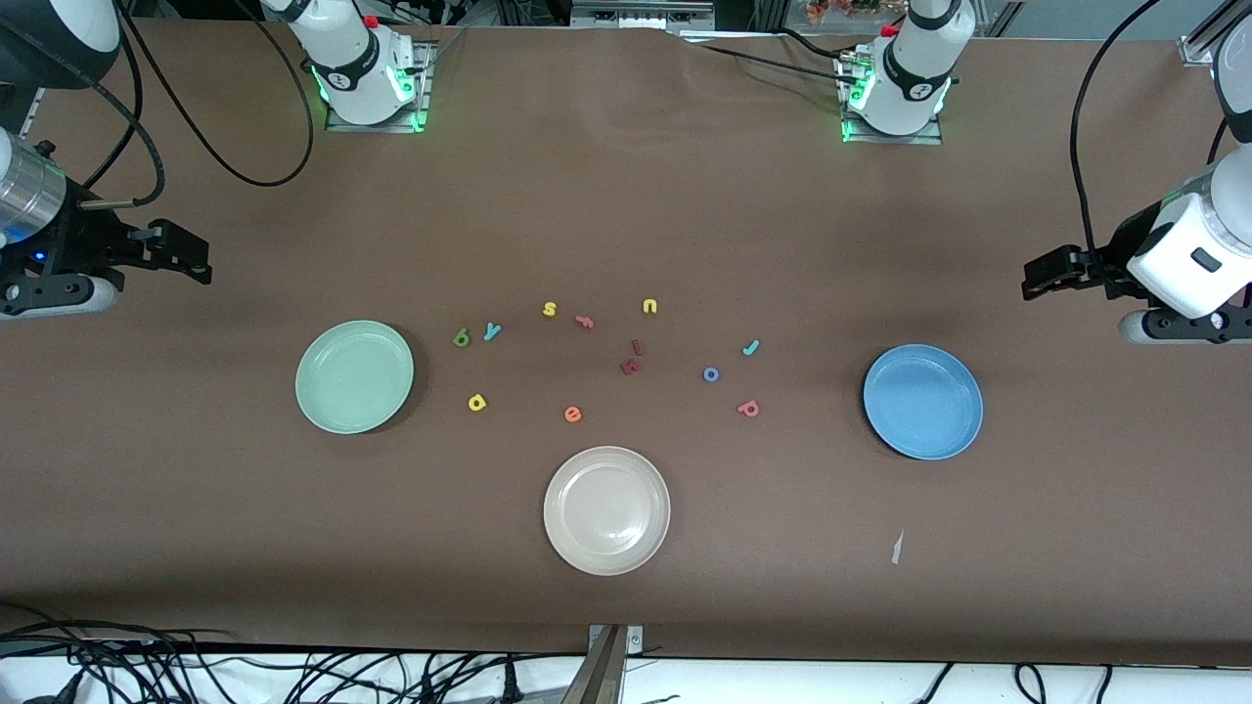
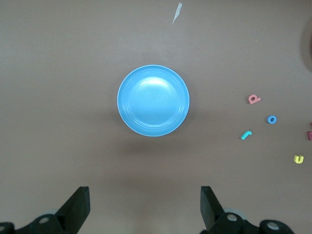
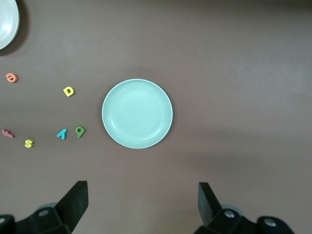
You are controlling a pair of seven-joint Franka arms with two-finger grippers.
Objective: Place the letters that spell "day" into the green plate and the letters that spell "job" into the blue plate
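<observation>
The green plate lies empty toward the right arm's end. Beside it lie the olive-green letter, teal "y" and yellow bowl-and-stem letter. The blue plate lies empty toward the left arm's end. The teal "j", blue "o" and salmon-red letter lie near it. My right gripper and left gripper hang open and empty over bare table at their own ends.
A beige plate sits nearest the front camera, mid-table. Between the plates lie a yellow "s", yellow "u", orange "e", a salmon letter and two dark red letters. A white scrap lies near the blue plate.
</observation>
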